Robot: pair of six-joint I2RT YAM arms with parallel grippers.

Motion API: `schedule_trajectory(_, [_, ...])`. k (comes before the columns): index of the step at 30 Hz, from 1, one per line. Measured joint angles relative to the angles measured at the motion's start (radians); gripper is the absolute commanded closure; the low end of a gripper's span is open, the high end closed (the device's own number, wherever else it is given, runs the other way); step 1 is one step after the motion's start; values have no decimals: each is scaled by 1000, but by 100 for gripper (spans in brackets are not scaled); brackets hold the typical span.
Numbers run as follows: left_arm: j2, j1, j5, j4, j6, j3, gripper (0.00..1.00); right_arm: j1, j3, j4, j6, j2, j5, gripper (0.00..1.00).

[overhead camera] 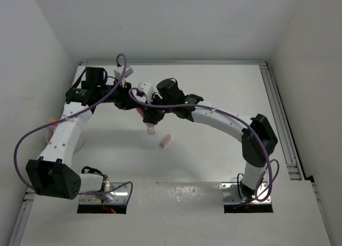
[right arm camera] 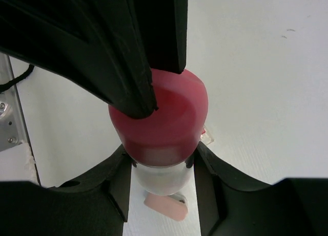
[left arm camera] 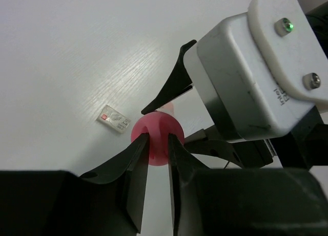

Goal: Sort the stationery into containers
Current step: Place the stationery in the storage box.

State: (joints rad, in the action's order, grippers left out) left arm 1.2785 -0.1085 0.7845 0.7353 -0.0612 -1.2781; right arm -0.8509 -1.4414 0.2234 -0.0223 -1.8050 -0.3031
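Plain matte white counter [overhead camera: 214, 160], white walls all round. Both arms meet over its far middle on a white cylinder with a rounded pink cap. The right pincer [right arm camera: 161, 156] hugs its sides and the left pincer [left arm camera: 158, 140] pinches its top, so both look closed on it. Seems like a handoff, so next one has to let go. The blocky pink eraser [overhead camera: 165, 141] and whitish eraser [left arm camera: 114, 118] lie nearby, unsorted.
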Motion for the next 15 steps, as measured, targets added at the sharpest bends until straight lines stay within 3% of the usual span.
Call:
schedule_trajectory(6, [-7, -2, 5, -12, 29, 21, 100, -5, -6, 16, 24, -10, 6, 100])
schedule_trajectory(12, [-8, 0, 2, -11, 41, 26, 100, -9, -7, 20, 31, -13, 10, 100])
schedule_trajectory(13, [-8, 5, 1, -11, 41, 26, 100, -9, -7, 19, 32, -13, 10, 98])
schedule_trajectory(14, [-9, 10, 1, -10, 42, 26, 100, -9, -7, 18, 35, -13, 11, 77])
schedule_trajectory(15, [-11, 17, 2, -10, 44, 26, 100, -8, -7, 14, 39, -13, 10, 65])
